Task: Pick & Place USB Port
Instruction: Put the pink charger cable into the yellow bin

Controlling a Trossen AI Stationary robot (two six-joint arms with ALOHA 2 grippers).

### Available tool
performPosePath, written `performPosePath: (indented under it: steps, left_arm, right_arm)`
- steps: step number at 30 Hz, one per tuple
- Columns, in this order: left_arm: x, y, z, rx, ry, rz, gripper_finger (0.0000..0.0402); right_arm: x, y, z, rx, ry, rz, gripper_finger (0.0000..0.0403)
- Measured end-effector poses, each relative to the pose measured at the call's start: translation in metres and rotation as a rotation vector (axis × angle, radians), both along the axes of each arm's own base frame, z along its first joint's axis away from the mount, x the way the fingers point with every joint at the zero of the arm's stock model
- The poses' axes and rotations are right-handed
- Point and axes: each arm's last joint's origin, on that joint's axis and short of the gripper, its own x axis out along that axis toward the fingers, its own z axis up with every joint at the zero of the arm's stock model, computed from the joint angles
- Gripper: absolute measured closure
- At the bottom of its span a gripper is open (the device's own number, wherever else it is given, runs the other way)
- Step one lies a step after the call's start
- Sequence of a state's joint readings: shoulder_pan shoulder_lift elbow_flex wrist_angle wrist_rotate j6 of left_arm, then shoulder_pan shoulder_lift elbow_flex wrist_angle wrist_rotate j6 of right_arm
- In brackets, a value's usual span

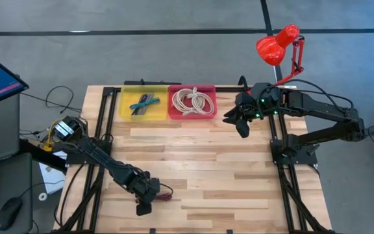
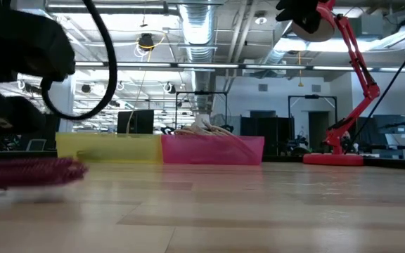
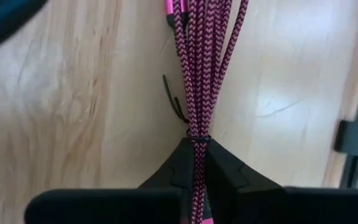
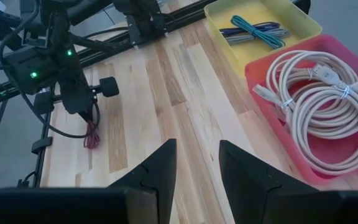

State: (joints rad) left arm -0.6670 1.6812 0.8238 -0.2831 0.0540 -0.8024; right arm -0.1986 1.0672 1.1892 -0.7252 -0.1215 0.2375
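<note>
A bundle of pink braided USB cable (image 3: 201,68) lies near the table's near left edge; it also shows in the high view (image 1: 165,193) and in the low view (image 2: 27,172). My left gripper (image 3: 197,155) is shut on it, and shows in the high view (image 1: 154,192). My right gripper (image 4: 197,168) is open and empty, hovering at the far right (image 1: 239,122) beside the red bin (image 1: 174,114). The red bin holds a coiled white cable (image 4: 319,102). The yellow bin (image 1: 125,114) holds blue and green cables (image 4: 257,31). My left gripper pinches the pink cable bundle between its two fingers (image 3: 229,171), at a thin black tie (image 3: 197,138) that binds the strands. The fingers come slanting down from above, and the strands run on past the fingertips along them. The free end (image 3: 191,25) lies on the table.
A red desk lamp (image 1: 278,45) stands at the table's far right corner, over my right arm. The two bins sit side by side at the far edge. Bare wooden table (image 1: 200,169) lies between the two arms. Black frame rails run along the left and right sides.
</note>
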Motion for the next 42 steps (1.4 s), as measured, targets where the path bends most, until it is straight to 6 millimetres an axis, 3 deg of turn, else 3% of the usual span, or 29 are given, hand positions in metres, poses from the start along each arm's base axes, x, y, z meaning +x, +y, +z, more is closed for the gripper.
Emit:
performPosePath:
  steps: [5,10,25,32,42]
  left_arm:
    - [0.003,0.008,0.018,-0.002,-0.081,0.063,0.0385]
    - [0.005,0.028,0.05,0.025,-0.212,0.17,0.0386]
    - [-0.021,0.132,0.121,0.354,-0.407,0.432,0.0386]
    - [-0.035,0.181,0.142,0.529,-0.465,0.534,0.0386]
    - [-0.061,0.244,0.151,0.83,-0.346,0.74,0.0387]
  right_arm:
    - [0.0,0.0,0.0,0.0,0.0,0.0,0.029]
    - [0.0,0.0,0.0,-0.004,0.0,0.003,0.029]
    - [0.0,0.0,0.0,-0.003,0.001,0.002,0.029]
    - [0.0,0.0,0.0,0.0,0.001,0.001,0.029]
    - [0.0,0.0,0.0,0.0,0.0,0.0,0.029]
